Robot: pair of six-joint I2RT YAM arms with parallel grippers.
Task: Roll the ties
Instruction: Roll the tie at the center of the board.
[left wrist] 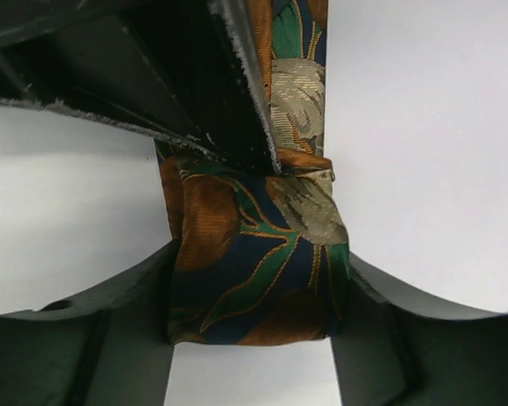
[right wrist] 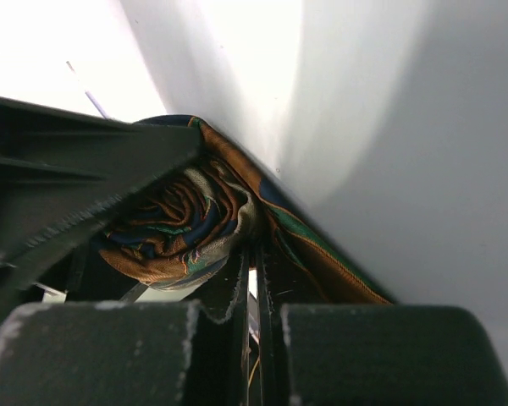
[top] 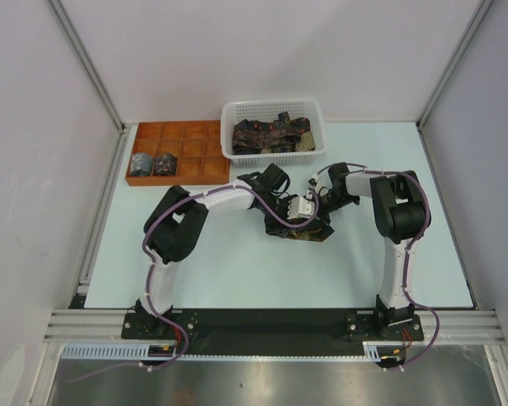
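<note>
One dark tie with orange, green and gold motifs (top: 309, 230) lies partly rolled mid-table. My left gripper (top: 298, 211) is closing on its rolled part; in the left wrist view the roll (left wrist: 254, 262) spans from one finger to the other, with the gripper (left wrist: 258, 283) around it. My right gripper (top: 316, 196) meets it from the right. In the right wrist view its jaws (right wrist: 256, 254) are almost together, pinching fabric at the edge of the spiral roll (right wrist: 173, 228). The tie's loose strip (right wrist: 322, 254) runs off to the right.
A white mesh basket (top: 309, 110) at the back holds several loose ties (top: 271, 134). An orange-brown compartment tray (top: 186, 131) at the back left holds two rolled ties (top: 141, 163) (top: 165, 163) in its front-left cells. Both arms crowd the table's middle.
</note>
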